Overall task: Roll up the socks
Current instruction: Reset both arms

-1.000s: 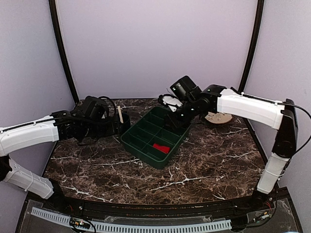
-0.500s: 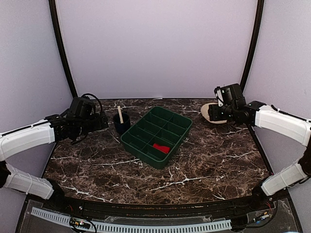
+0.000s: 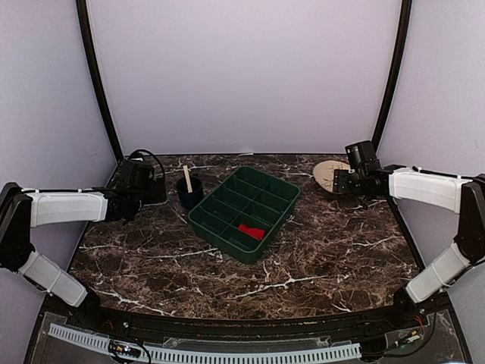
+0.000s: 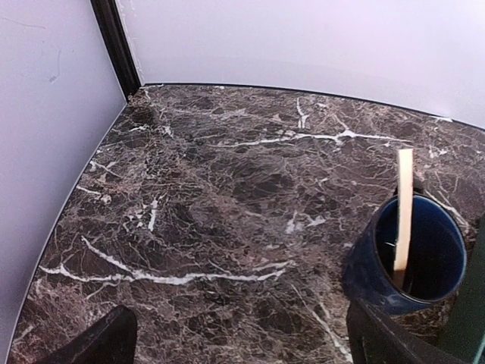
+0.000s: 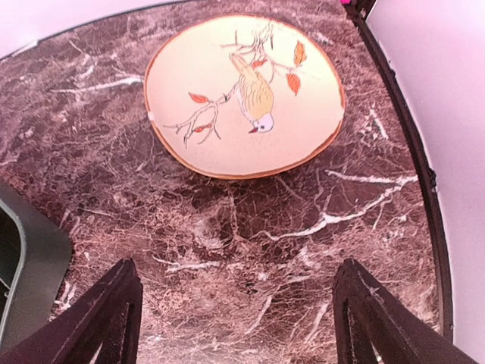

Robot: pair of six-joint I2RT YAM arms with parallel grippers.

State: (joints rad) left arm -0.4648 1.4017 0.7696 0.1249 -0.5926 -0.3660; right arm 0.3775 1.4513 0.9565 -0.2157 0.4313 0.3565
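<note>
While walls (image 3: 242,76) are lilac, the table (image 3: 318,258) is marble.

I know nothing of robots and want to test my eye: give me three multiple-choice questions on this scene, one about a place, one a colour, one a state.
1. The red sock lies: A in the green tray; B on the floor; C on a shelf.
2. The cup holding the wooden stick is: A white; B yellow; C dark blue.
3. The left hand and right hand are: A shut on a sock; B open and empty; C holding a spoon.
Answers: 1 A, red shows in a near compartment; 2 C, plain in the left wrist view; 3 B, each stands wide apart, gripping nothing.
</note>
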